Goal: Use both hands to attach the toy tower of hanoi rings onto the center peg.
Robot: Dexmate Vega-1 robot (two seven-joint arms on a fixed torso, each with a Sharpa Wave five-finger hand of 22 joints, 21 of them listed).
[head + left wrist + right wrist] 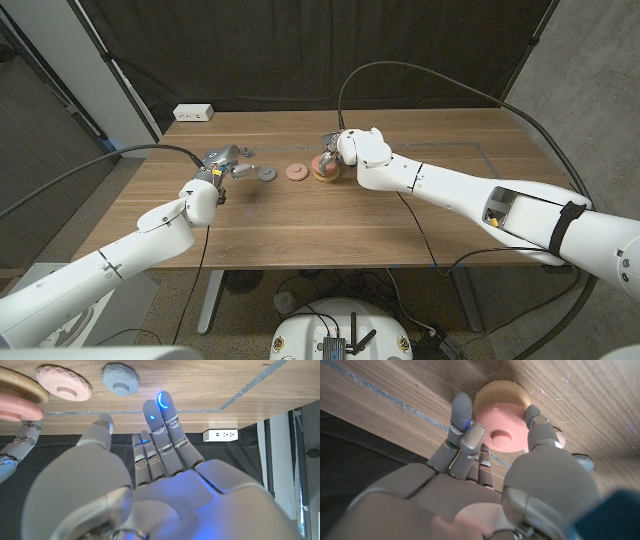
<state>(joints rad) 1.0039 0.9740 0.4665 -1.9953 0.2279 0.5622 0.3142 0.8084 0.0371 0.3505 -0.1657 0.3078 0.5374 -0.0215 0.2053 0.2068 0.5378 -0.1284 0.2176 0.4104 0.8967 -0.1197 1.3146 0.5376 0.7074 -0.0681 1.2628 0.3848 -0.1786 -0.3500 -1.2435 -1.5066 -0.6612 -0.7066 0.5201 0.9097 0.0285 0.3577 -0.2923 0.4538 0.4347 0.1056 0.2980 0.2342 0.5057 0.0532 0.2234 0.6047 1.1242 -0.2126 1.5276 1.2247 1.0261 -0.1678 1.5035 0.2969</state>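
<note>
Pink ring sits on the tan base, gripped by the right hand; two rings remain, left hand released.

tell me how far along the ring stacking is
Early. Done: one pink ring sits on the tan base, with the right hand around it. In hand: the left hand holds nothing. Left: the scalloped pink ring and the grey ring lie on the table.
</note>
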